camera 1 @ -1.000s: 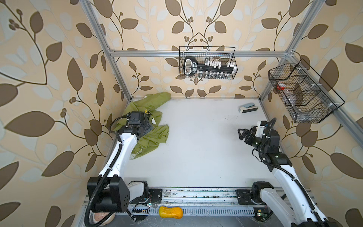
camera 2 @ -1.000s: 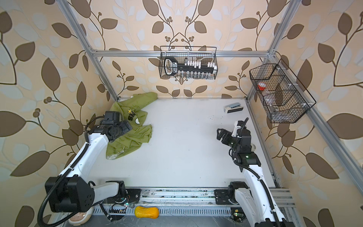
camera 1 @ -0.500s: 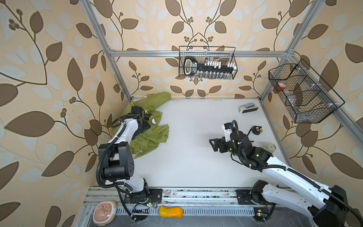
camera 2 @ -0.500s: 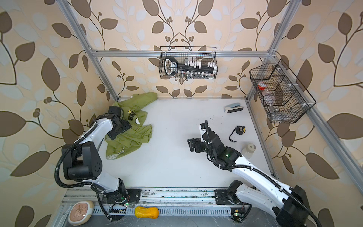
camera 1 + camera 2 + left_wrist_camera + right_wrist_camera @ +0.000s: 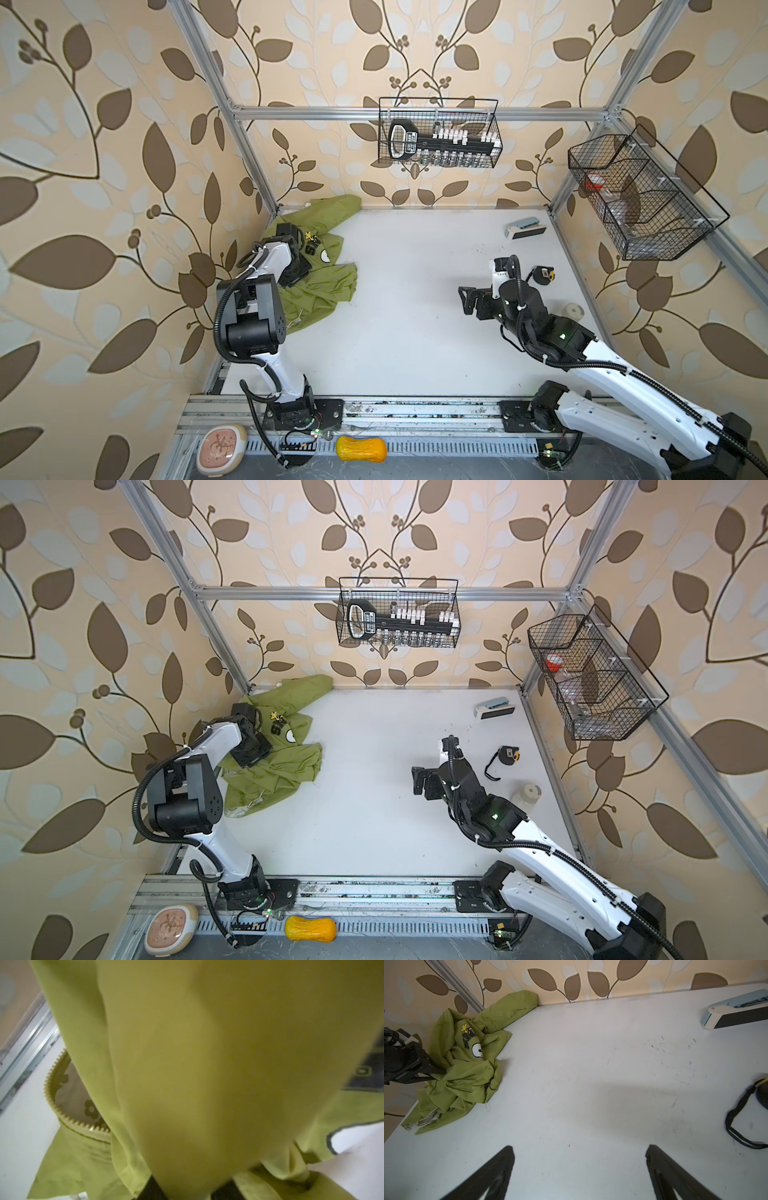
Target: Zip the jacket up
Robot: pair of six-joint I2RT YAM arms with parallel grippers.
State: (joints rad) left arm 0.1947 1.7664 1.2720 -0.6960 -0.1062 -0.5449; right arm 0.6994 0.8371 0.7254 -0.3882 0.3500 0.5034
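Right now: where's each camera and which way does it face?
Top views: stereo head high over the front rail, looking down on the table; both arms show.
Left wrist: on the left arm, close up on the jacket; left hand tips at frame edge.
Right wrist: on the right arm, facing across the table to the jacket's corner; open right hand shows.
Shared: right wrist and top views show the left hand on the jacket.

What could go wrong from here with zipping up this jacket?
1. The left gripper pinches a bunched fold of the jacket, not the zipper teeth beside it; lifting may only drag the heap.
2. The jacket lies crumpled, so the zipper's two sides could tangle or misalign.
3. The right gripper hangs open far off, so nothing pins the fabric.
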